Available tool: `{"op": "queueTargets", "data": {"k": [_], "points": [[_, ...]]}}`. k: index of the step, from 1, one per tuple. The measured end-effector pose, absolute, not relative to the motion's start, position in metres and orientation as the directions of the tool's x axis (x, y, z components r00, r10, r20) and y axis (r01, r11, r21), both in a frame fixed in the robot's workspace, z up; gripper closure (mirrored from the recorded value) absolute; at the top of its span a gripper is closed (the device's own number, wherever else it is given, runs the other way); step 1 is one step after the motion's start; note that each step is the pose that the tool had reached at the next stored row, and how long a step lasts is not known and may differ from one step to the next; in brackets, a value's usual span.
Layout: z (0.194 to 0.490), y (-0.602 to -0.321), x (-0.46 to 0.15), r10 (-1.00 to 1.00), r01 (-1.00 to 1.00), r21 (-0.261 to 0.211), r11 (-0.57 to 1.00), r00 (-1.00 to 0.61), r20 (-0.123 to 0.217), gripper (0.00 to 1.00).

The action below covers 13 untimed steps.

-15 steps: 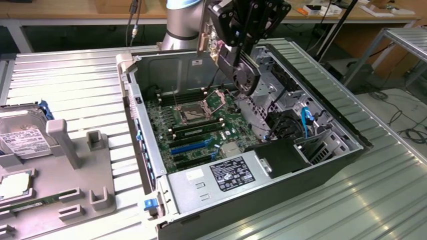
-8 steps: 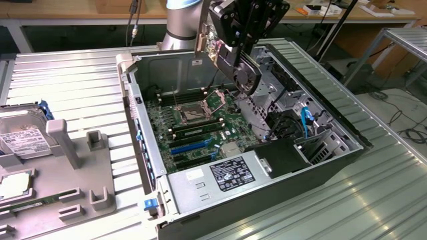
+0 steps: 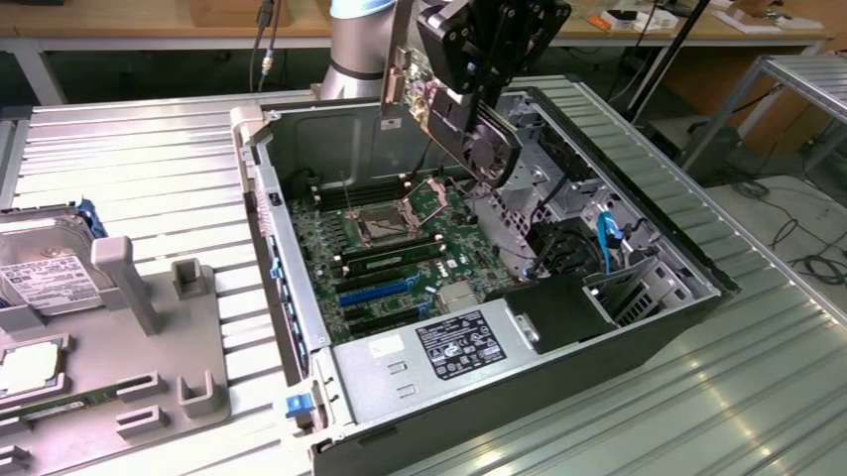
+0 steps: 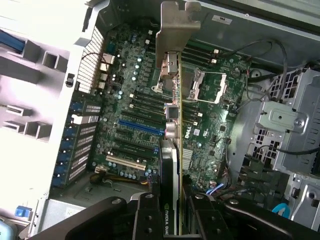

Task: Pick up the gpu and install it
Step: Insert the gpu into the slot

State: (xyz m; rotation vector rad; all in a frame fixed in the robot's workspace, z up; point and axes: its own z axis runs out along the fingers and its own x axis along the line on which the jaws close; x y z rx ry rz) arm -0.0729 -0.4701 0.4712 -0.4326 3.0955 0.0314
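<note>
- Fixture tray [image 3: 159,327], well off to the exterior view's left of the pincer [image 3: 463,99]: carried a hard drive [image 3: 40,273] with a white label.
- Open computer case [image 3: 272,188], beneath the pincer: motherboard [image 3: 397,243] lay exposed; the blue expansion slot [image 3: 377,291], below the pincer toward the exterior view's left, stood empty.
- Pincer: clamped on the gpu [image 3: 493,149], which hung on edge above the motherboard, touching no slot, its silver bracket [image 4: 176,30] at the end farthest from the pincer.
- Progress, as judged: pick-up was complete; seating the card in a slot remained undone.
- Drive cage [image 3: 636,288], below the pincer toward the exterior view's right: stood apart from the card.
</note>
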Motion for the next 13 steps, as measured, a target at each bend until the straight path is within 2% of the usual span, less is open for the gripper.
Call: {"op": "queueTargets", "data": {"k": [13], "points": [[0.4712, -0.4701, -0.0729, -0.361, -0.361, 0.018, 0.932, -0.933, -0.019, 0.73]]}}
